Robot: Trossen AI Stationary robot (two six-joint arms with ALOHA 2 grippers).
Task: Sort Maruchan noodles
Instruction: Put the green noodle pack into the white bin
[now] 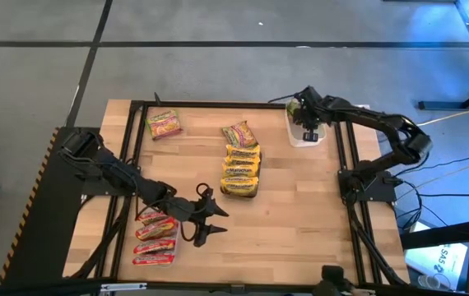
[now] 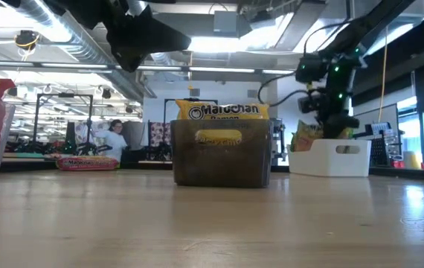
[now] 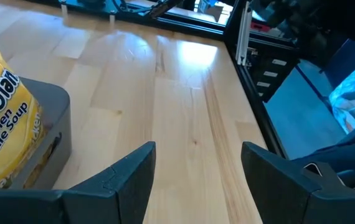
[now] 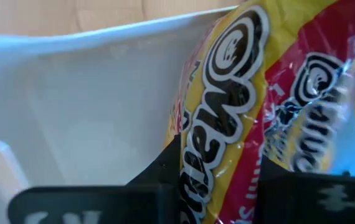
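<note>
Right end effector [image 1: 308,123] is down in the white tray [image 1: 300,136] at two o'clock on the counter [image 1: 300,205], clamped on a noodle packet [image 4: 240,112]. Left end effector [image 1: 210,222] hovers at seven o'clock, fingers apart, beside the red packets [image 1: 154,240]; yellow packets [image 1: 241,168] fill the centre.

Robotics lab, exposed ceiling ducts [image 2: 56,33], framed wooden workbench [image 1: 284,222]

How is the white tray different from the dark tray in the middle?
The white tray sits at the table's far right edge; the dark tray sits in the middle. The white tray has the right tool reaching into it, shut on a noodle packet; no tool is at the dark tray. The dark tray holds yellow packets. Both are plastic and hold Maruchan noodles.
</note>
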